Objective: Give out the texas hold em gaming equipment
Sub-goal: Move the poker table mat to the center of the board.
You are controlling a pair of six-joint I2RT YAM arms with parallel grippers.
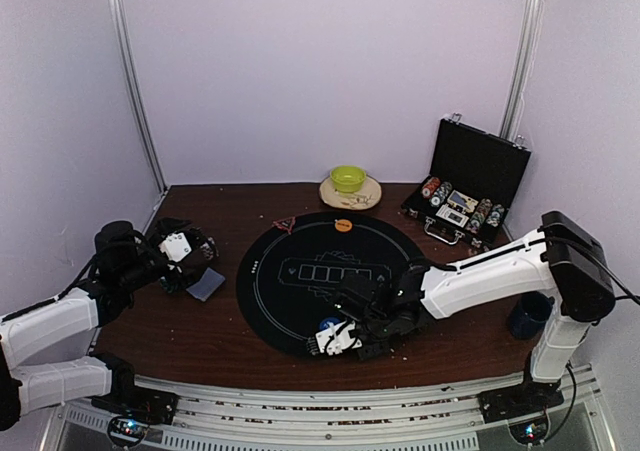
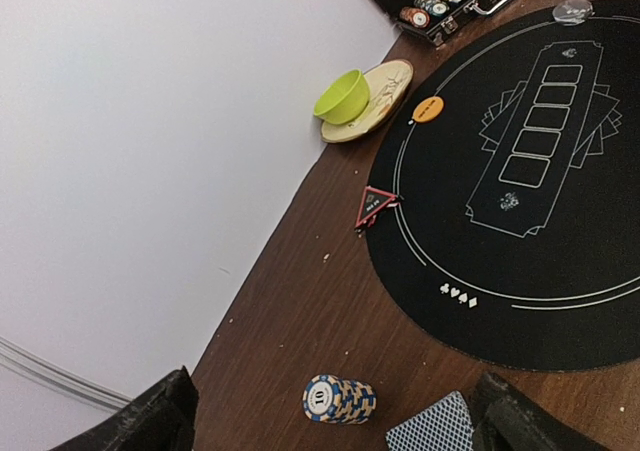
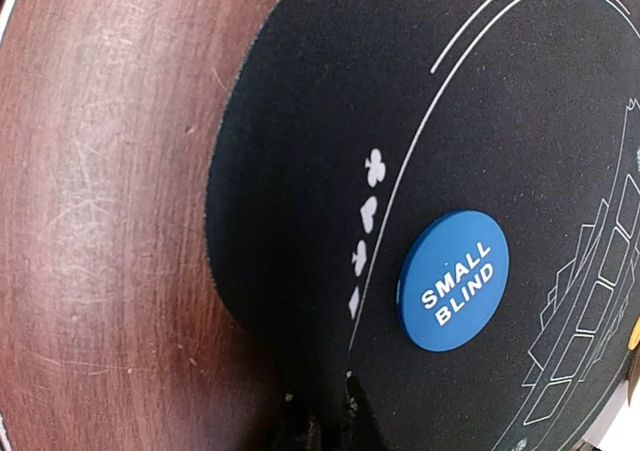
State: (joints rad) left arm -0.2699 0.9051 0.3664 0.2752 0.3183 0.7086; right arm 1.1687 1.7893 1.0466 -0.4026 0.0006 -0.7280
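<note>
Shifting the mat: the round blue plastic disc marked SMALL BLIND [image 3: 452,281] lies flat on the round black felt mat [image 1: 300,236], just inside its near edge. It looks set, so the best next move is a steady pull on the mat without upsetting it.
Left claw [image 1: 188,256]: spread wide at the table's left edge; a short stack of blue-and-yellow striped poker chips [image 2: 338,399] stands ahead between its fingers, with a grey-blue-backed playing card [image 2: 430,431] just beside.
Right claw [image 3: 325,423]: pinched shut on the mat's edge, near the disc but apart from it.
Surface: scratched dark brown wooden table [image 1: 210,206]; likely slick wood, grippier felt.
Room: plain white walls, metal corner posts [image 1: 135,81].
</note>
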